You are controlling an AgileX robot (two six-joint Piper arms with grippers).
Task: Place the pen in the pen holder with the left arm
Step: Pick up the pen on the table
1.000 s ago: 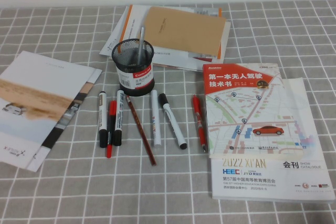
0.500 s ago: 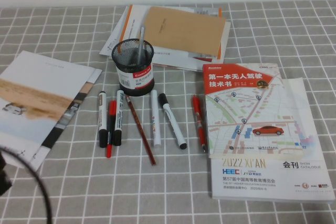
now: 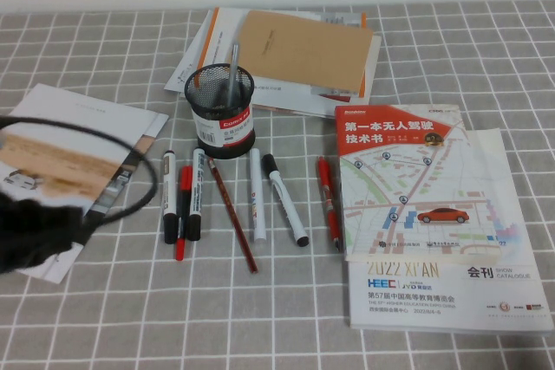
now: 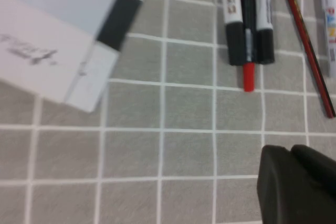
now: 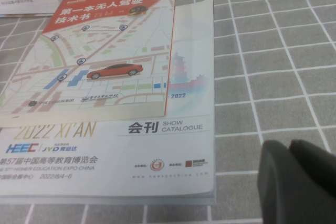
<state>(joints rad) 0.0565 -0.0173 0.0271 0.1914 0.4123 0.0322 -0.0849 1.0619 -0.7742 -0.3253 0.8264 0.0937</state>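
Two alike thick markers with white barrels and long black caps lie side by side, one [image 3: 169, 197] left of the other [image 3: 194, 194]. A thin red pen [image 3: 182, 210] lies between them. Both show in the left wrist view, the first [image 4: 233, 30] and the second [image 4: 265, 30]. The black mesh pen holder [image 3: 220, 112] stands upright just beyond them with a grey pen inside. My left arm [image 3: 35, 236] is a dark blur at the left edge, cable looping above it. My left gripper [image 4: 290, 150] is shut and empty over bare cloth, short of the markers. My right gripper [image 5: 290, 148] is shut and empty beside the catalogue.
A brochure [image 3: 61, 162] lies under my left arm. A brown pencil [image 3: 232, 214], a slim white pen [image 3: 257, 195], another marker [image 3: 284, 199] and a red pen [image 3: 328, 201] lie right of the pair. Catalogues [image 3: 434, 231] lie at the right, papers and an envelope [image 3: 299, 49] behind the holder.
My left arm has come in from the lower left edge and now covers the brochure's near corner, its cable loop risen into view. Pens and holder have not moved.
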